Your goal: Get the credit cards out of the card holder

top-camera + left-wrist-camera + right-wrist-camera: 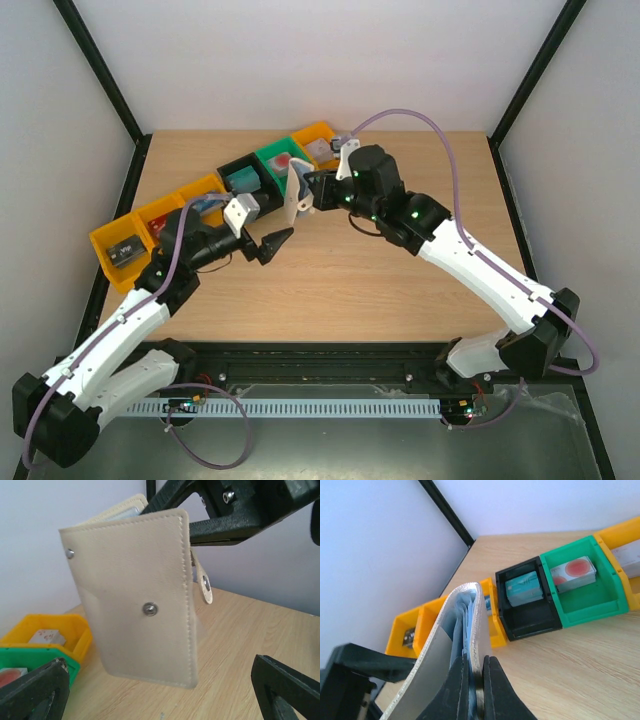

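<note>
Wooden table [330,290], light grain, enclosed by pale walls and a black frame [100,65]. A row of open plastic bins stands edge to edge, slanting across the table's far left. It runs: three yellow bins [158,210], a black bin [530,622] holding a teal box [523,587], a green bin [592,602], and a last yellow bin [313,130]. The leftmost yellow bin holds a small dark item [125,252], possibly a box.

Bright, even light; soft shadows

A wooden worktop [350,290] carries a row of yellow, black and green bins [122,272] along its far-left side.
</note>
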You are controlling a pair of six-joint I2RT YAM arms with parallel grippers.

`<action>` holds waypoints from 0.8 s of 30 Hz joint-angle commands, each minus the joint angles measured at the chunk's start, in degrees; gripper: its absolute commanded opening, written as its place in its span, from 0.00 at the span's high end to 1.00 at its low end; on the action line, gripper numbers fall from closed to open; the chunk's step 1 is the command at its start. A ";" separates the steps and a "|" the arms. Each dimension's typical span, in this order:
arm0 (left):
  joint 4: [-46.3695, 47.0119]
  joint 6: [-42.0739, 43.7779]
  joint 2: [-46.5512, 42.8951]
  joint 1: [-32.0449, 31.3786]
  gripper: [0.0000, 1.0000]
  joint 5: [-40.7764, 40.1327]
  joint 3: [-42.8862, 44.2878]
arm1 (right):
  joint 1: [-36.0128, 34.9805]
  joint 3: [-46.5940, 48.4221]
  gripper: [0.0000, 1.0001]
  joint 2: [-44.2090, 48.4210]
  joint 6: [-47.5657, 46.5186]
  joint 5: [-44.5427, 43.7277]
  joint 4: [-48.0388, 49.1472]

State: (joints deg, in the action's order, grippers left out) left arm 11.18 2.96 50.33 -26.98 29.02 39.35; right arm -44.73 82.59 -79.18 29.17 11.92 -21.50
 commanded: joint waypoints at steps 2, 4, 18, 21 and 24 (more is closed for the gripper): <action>3.23 -0.71 -0.07 -2.09 0.01 -6.26 -0.63 | -5.15 2.71 0.98 -1.11 6.85 -12.28 5.08; 3.90 -1.60 0.48 -2.11 0.01 -10.77 -0.22 | -5.39 3.62 0.98 -1.81 5.87 -10.77 4.44; -0.55 -3.65 -3.19 1.67 0.38 -11.18 1.86 | -2.31 1.25 0.98 1.44 -6.76 13.22 7.59; -0.55 -5.89 -3.54 3.12 0.43 -11.99 2.19 | -0.89 2.00 0.98 1.27 -8.75 19.17 5.13; -1.10 -7.51 -3.78 4.11 0.49 -14.23 2.45 | 0.53 1.24 0.98 1.73 -9.55 25.96 5.29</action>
State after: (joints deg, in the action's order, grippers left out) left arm 10.70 -1.02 47.22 -24.32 17.65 39.75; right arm -45.47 82.76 -79.07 22.79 25.23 -16.12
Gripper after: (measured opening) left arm 0.551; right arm 0.034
